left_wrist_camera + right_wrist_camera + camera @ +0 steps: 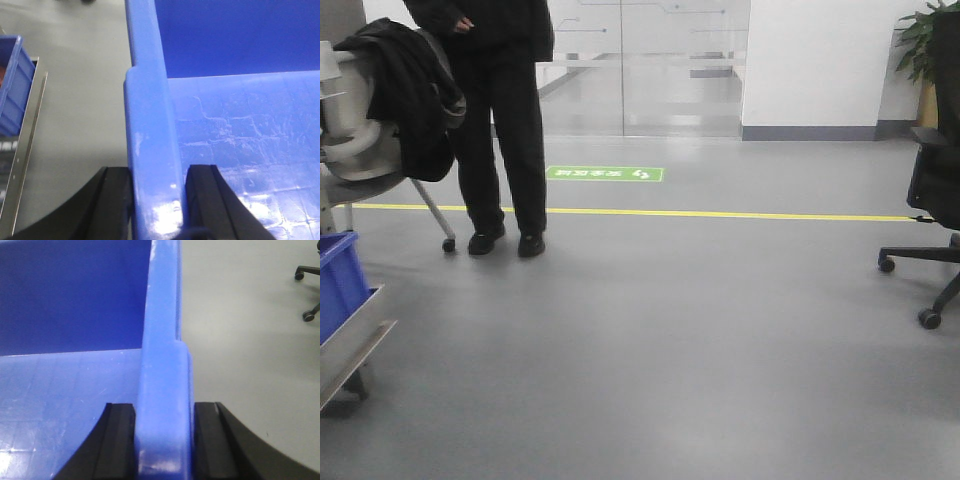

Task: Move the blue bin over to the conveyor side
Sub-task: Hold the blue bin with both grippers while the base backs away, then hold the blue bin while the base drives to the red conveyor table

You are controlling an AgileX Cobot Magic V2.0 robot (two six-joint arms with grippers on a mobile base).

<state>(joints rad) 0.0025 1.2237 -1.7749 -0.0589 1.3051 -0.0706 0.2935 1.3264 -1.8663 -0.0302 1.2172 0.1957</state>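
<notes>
The blue bin (240,145) fills both wrist views, with grey floor showing beyond its sides. My left gripper (157,172) is shut on its left rim (150,125), one black finger outside the wall and one inside. On the opposite rim (162,370) my right gripper (164,407) is shut the same way. The scuffed bin floor (60,400) holds nothing. The conveyor side is out of view, and the held bin does not show in the front view.
A second blue bin (338,285) sits by a shiny steel rail (355,345) at the left, also seen as bin (12,85) and rail (27,145). A person (500,120) stands ahead left beside a draped chair (390,110). An office chair (935,190) stands right.
</notes>
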